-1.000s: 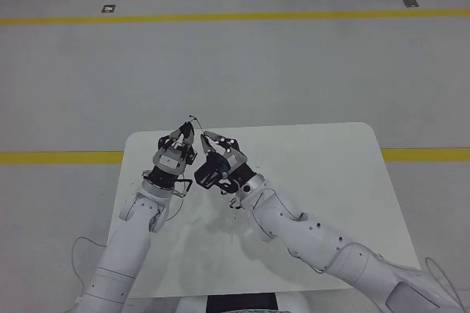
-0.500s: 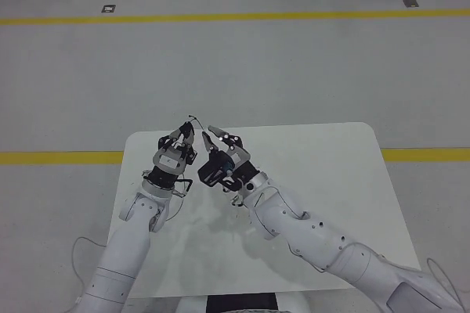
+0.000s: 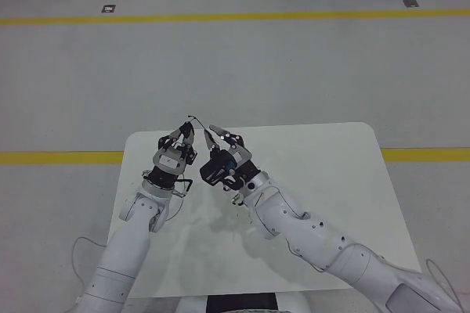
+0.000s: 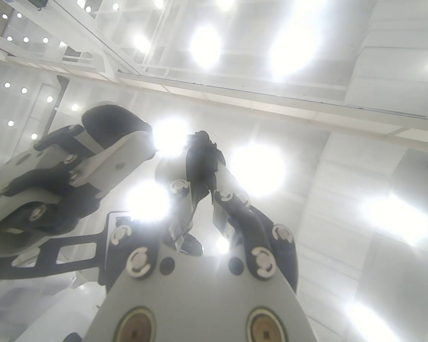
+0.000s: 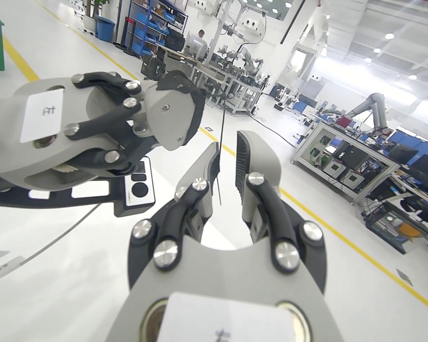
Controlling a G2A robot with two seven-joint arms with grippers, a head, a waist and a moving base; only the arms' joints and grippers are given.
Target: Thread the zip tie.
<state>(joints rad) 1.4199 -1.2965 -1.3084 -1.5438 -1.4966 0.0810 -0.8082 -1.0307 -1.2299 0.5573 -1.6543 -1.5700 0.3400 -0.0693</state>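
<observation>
Above the far left corner of the surface (image 3: 329,156), the left pincer (image 3: 188,133) is clamped on the zip tie (image 5: 222,122), whose thin strap runs ungrasped between the parted fingers of the right pincer (image 5: 227,147), so the threading itself looks yet to be done.

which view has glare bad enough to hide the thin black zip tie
Left wrist view: ceiling lights bloom behind the left gripper, silhouetting its tips and whatever they pinch. Right wrist view: even light, the thin black zip tie plain against the pale floor by the open right gripper. Top view: flat, even light on the white table.
</observation>
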